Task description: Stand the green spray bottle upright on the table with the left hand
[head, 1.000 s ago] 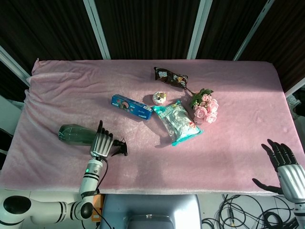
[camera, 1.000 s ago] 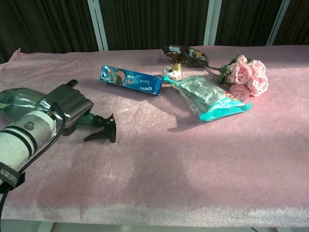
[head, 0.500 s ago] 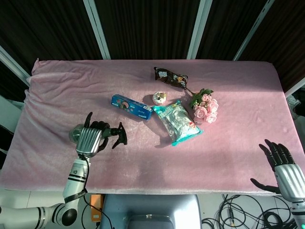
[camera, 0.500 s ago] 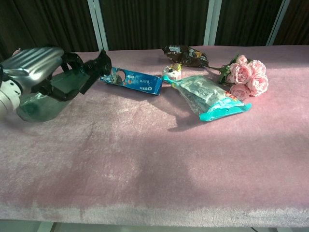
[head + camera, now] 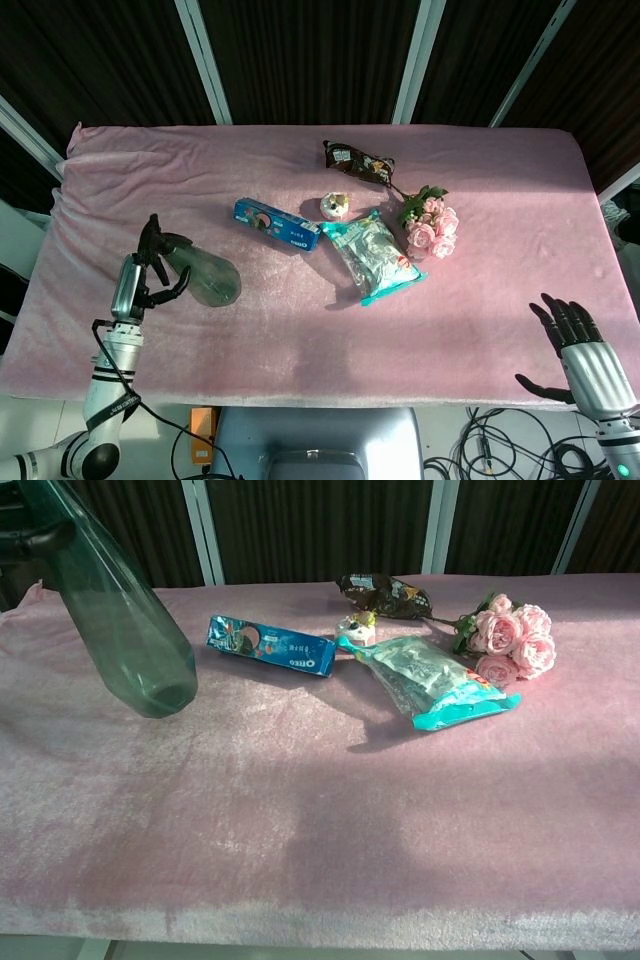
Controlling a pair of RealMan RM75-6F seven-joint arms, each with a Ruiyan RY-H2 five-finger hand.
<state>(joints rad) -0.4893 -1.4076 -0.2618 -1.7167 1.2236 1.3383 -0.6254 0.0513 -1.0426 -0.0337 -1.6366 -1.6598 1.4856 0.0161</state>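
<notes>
Your table (image 5: 500, 200), under its pink cloth, stretches away ahead of both hands. Your left hand (image 5: 140, 280) sits at the near left edge, fingers wrapped around the neck end of the bottle (image 5: 205, 280), so it is holding it; the chest view shows the bottle (image 5: 120, 620) lifted clear of the cloth and tilted, its base hanging low and to the right of the grip, its top running off the upper left of that view, where the hand itself is mostly out of frame. Seen from the head view, the bottle's body reaches right from your left hand, base toward the middle of the table. Your right hand (image 5: 585, 355) is well apart from all of it, at the near right corner off the table edge, fingers spread wide and holding nothing. Beyond the bottle, further right of your left hand, lies the snack bag (image 5: 375, 255) with teal ends, and just past that the roses (image 5: 430, 225). Nearer your left hand, just beyond the bottle's base, lies the blue box (image 5: 277, 224). Farther back is the dark wrapper (image 5: 357, 163), near the roses' stems. The small white toy (image 5: 335, 207) sits between the blue box and the snack bag.
</notes>
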